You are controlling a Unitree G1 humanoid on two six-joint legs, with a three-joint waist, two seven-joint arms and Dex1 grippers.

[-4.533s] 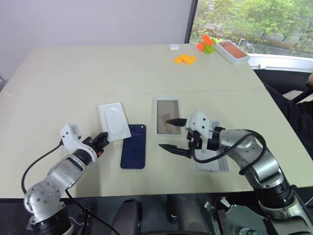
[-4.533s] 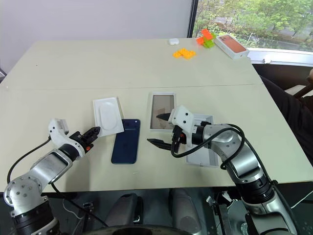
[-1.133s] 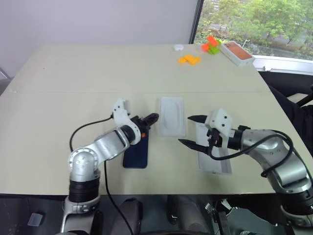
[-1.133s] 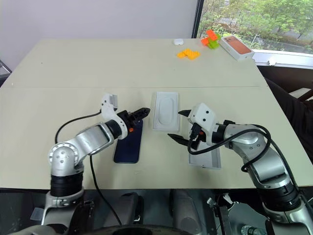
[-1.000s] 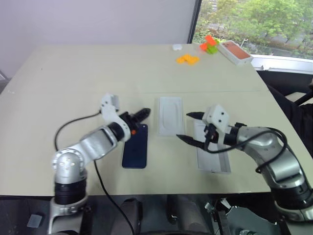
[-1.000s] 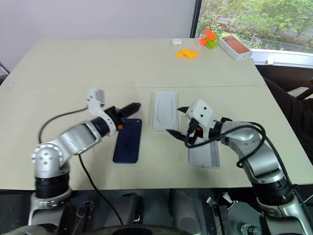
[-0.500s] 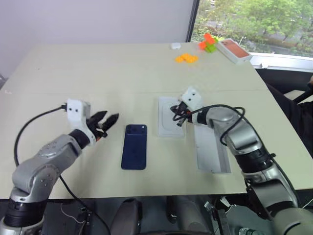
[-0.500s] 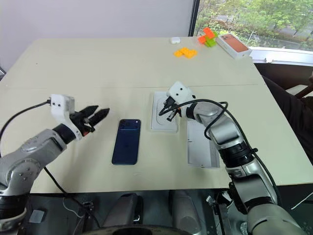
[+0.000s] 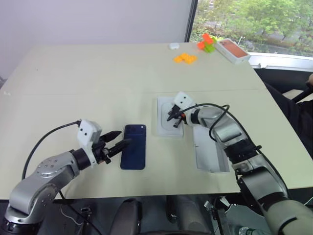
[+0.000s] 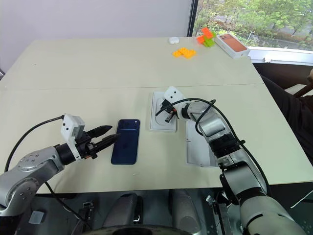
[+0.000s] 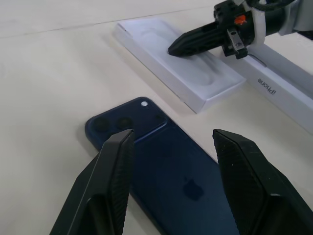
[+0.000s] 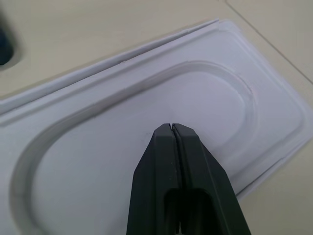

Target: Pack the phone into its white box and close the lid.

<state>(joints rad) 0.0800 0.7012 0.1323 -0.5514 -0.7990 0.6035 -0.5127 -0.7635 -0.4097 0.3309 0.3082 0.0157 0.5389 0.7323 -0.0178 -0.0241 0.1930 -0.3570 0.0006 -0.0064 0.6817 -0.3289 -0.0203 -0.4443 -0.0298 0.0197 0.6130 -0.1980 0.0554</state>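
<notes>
The dark blue phone (image 9: 134,152) lies flat on the table, back up. My left gripper (image 9: 123,138) hovers open just left of it, its fingers (image 11: 115,171) spread above the camera end. To the phone's right is the white box (image 9: 169,133), with a thin white insert (image 12: 98,122) with an oval recess lying in it. My right gripper (image 9: 171,117) is shut with nothing between its fingers, its tip down on or just over the recess (image 12: 172,126). The lid (image 9: 211,152) lies right of the box.
At the far right of the table are orange blocks (image 9: 185,58), orange and green blocks (image 9: 207,43), a small white object (image 9: 174,46) and a white box with an orange-red top (image 9: 234,50). The table's front edge runs just below the phone and lid.
My right gripper has shut and swung from beside the lid onto the insert in the box. My left gripper drew back left from the phone, rolled, and now sits higher by its left side.
</notes>
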